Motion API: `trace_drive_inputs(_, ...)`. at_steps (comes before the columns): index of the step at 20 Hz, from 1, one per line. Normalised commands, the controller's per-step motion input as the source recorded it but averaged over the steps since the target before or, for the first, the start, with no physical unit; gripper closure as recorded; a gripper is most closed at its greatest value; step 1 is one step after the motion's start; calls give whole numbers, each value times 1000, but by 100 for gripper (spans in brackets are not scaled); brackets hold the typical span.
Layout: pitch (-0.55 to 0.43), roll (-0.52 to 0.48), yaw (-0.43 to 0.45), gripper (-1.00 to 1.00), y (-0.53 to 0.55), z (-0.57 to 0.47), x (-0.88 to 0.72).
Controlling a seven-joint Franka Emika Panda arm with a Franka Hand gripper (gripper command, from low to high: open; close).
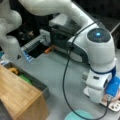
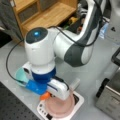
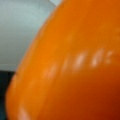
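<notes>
Grey table [image 1: 55, 70], teal plate [image 2: 21, 75] and white portable stove bearing a pink pan [image 2: 61, 107] on it, wooden shelf unit [image 1: 20, 95], dark bin [image 1: 37, 83].

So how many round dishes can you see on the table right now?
2. A pink pan sits on the white portable stove beneath the end effector; a teal dish lies at a front view's left, behind the arm. Others may be hidden.

The white Franka Panda arm [image 2: 72, 47] is bending steeply downward in both front views, its round grey joint cap with a glowing blue light [image 1: 98, 34] facing up. The white wrist with its blue mount [image 2: 37, 86] is hanging low over the table, and the gripper [image 2: 58, 93] is pointing down, fingers hidden.
</notes>
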Motion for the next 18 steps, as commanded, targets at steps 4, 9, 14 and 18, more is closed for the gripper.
trace_drive_inputs(4,48,-117,-57,100,242,-25,157)
trace_drive_inputs(9,16,-127,-92,100,200,-63,133)
trace_drive_inputs(14,11,-142,-81,100,156,-76,93)
trace_drive_inputs(18,-1,-143,-64,100,153,-63,76)
